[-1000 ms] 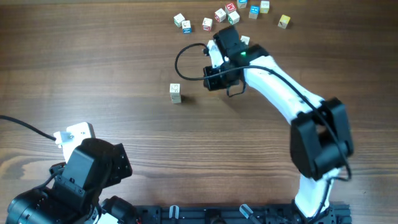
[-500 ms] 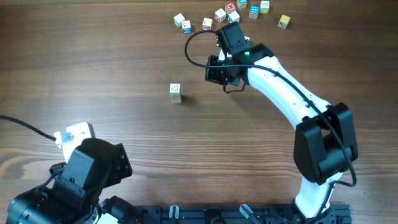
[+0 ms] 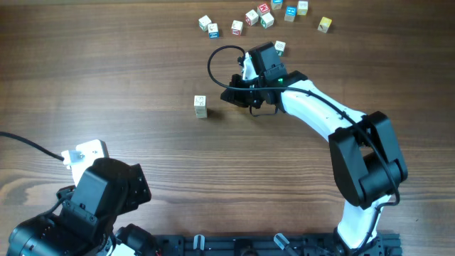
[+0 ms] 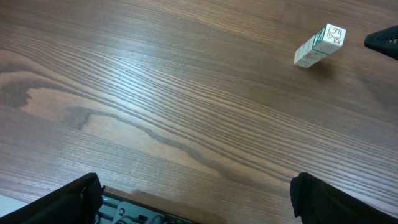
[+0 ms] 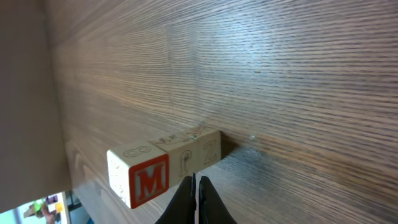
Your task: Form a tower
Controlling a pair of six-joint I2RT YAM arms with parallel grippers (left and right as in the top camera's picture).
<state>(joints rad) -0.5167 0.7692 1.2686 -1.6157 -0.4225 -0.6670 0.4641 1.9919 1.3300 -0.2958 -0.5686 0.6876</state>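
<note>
1. We see a brown wooden table [image 3: 128,71] with a strong grain running across its whole surface.
2. Toward the middle stands the tower [image 3: 200,107], a short upright stack of whitish letter cubes with green markings. It has bare wood on every side.
3. Along the far edge lies a scatter of loose cubes [image 3: 252,17]. They sit close together, and we can make out red, blue and green faces.
4. A yellowish cube [image 3: 325,24] sits at the right end of that scatter, slightly apart from the others.
5. A single whitish cube [image 3: 280,47] lies on the near side of the scatter, well apart from the tower.
</note>
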